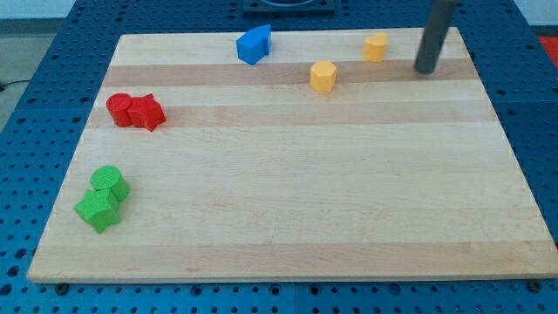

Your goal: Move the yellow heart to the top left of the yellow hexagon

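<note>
Two yellow blocks sit near the view's top right. The one that looks like the yellow hexagon (323,76) is lower and to the left. The smaller one, which looks like the yellow heart (376,47), lies up and to the right of it, near the board's top edge. My tip (426,70) rests on the board to the right of both blocks, a short gap from the heart and slightly below it. It touches neither block.
A blue block (254,44) lies at the top centre. A red cylinder (119,109) and a red star (147,112) touch at the left. A green cylinder (109,181) and a green star (98,209) sit at the lower left. The wooden board (305,192) lies on a blue perforated table.
</note>
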### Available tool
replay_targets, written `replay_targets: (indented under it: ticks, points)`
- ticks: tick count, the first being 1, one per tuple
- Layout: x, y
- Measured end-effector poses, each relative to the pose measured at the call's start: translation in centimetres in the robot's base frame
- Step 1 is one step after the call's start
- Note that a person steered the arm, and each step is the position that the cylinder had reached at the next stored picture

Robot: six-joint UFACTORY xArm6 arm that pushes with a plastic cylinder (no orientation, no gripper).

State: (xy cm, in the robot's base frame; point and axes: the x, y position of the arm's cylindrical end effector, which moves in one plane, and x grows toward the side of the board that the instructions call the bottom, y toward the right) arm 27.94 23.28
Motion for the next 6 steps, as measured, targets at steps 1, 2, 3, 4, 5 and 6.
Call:
replay_targets:
  ticks: [1,2,3,4,5,6]
  points:
    - [-3.6,0.5]
    - [-5.0,-3.0]
    - [-3.8,-9.6]
    - [-0.5,-15.4]
    - [-1.6,-19.3]
    - [-1.8,-17.4]
